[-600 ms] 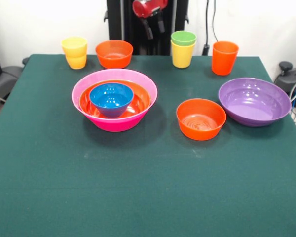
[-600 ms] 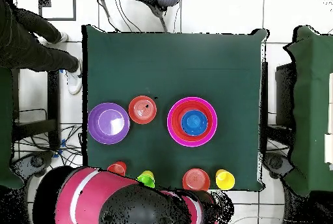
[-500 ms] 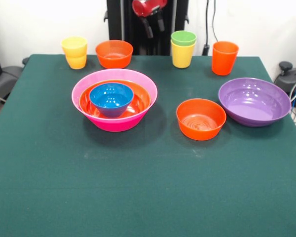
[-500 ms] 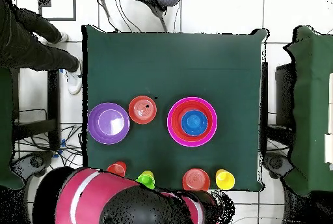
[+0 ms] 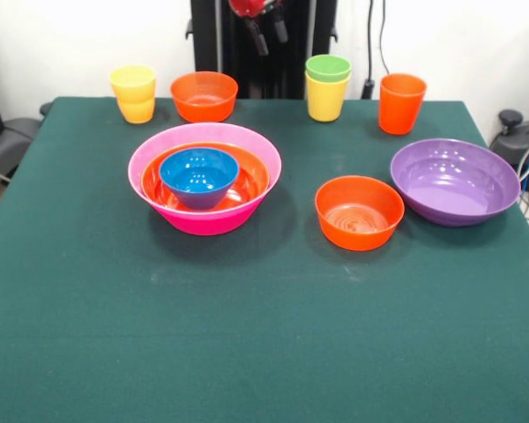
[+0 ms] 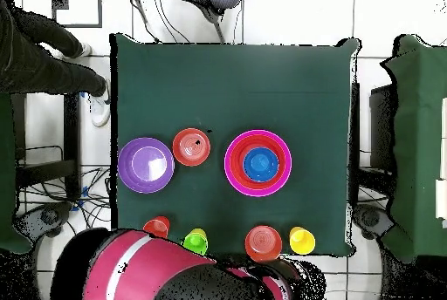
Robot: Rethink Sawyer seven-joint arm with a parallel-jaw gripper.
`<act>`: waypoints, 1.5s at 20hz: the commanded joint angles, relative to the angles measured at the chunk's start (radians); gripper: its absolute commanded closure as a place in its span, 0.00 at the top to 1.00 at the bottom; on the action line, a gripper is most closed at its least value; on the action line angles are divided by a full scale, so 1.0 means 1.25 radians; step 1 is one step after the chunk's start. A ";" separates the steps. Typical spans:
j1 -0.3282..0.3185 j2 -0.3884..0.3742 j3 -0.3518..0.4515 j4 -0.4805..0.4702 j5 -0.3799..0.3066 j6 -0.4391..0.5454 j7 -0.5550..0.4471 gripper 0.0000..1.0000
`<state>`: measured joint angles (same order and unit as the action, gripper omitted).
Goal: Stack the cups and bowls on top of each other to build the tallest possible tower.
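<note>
A big pink bowl (image 5: pixel 207 220) (image 6: pixel 230 162) stands left of centre, holding a wide orange bowl (image 5: pixel 249 183) with a small blue bowl (image 5: pixel 199 171) (image 6: pixel 260 164) inside. A small orange bowl (image 5: pixel 359 212) (image 6: pixel 191 146) and a wide purple bowl (image 5: pixel 454 181) (image 6: pixel 146 165) sit to the right. Along the far edge stand a yellow cup (image 5: pixel 133 92) (image 6: pixel 302 241), another small orange bowl (image 5: pixel 204 95) (image 6: pixel 263 242), a green cup (image 5: pixel 328 67) (image 6: pixel 195 242) nested in a yellow cup (image 5: pixel 326 100), and a taller orange cup (image 5: pixel 400 103) (image 6: pixel 157 225). My gripper (image 5: pixel 268 33) hangs open at the top edge, high above the table, holding nothing.
The red arm (image 6: pixel 148 277) covers the table's edge on the robot's side in the overhead view. A person's dark trouser legs show beside the table there. Green cloth (image 5: pixel 264 335) spreads bare in front of the bowls.
My gripper has risen toward the top edge of the front view. Cups and bowls have not moved.
</note>
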<state>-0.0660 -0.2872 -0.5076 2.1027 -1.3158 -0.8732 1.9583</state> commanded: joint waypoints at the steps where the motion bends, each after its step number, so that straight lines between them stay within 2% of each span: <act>1: -0.027 0.006 0.077 -0.007 -0.021 0.069 0.085 1.00; 7: -0.047 0.018 0.092 -0.007 0.014 0.060 0.047 1.00; 13: -0.067 0.046 0.108 -0.012 0.075 0.038 -0.002 1.00; 17: -0.093 0.074 0.113 -0.011 0.106 -0.002 -0.042 1.00; 22: -0.091 0.123 0.113 -0.015 0.172 -0.038 -0.095 1.00; 30: -0.058 0.136 0.107 -0.017 0.195 -0.068 -0.088 1.00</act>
<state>-0.1699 -0.2052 -0.5058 2.1103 -1.1263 -0.9536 1.9583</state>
